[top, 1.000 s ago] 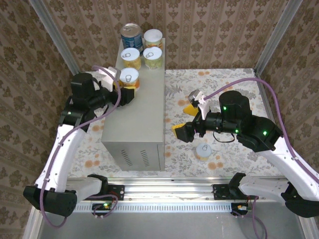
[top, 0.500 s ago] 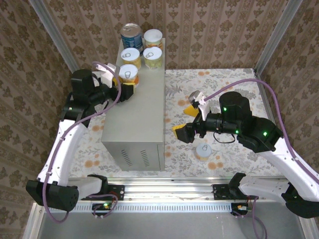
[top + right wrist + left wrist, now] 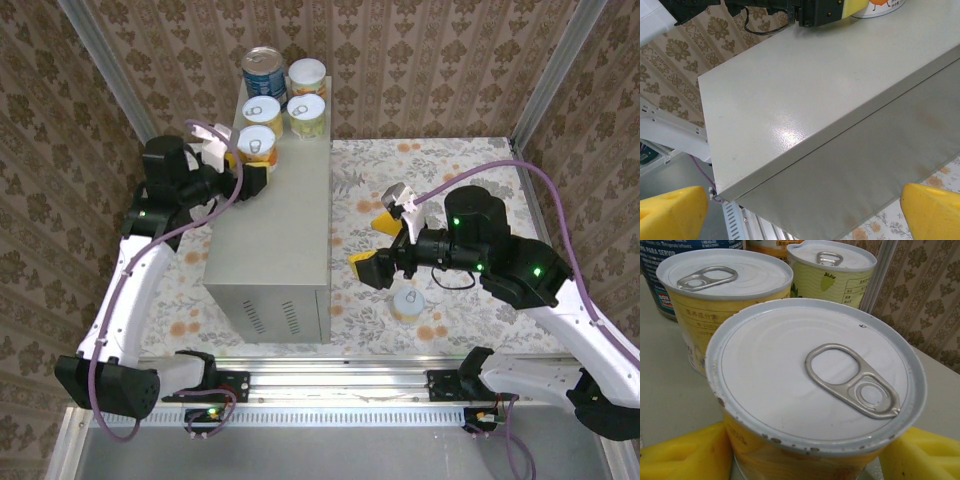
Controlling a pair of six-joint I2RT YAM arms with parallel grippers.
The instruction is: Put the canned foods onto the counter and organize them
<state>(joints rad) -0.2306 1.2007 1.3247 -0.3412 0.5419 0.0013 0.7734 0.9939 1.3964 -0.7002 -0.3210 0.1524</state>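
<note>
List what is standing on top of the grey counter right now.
Five cans at the far end of the counter: a tall blue can and four shorter yellow ones. The left claw is shut on the nearest can. The surface beneath them is bare.

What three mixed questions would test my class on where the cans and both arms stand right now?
1. How many cans stand on the grey box?
2. The left arm's jaws are: A) open over the floor; B) shut on a yellow-labelled can; C) shut on the blue can.
3. True or false: the right arm's jaws are shut.
Key: 1. Five. 2. B. 3. False; they stand open, near the loose can on the patterned floor.
</note>
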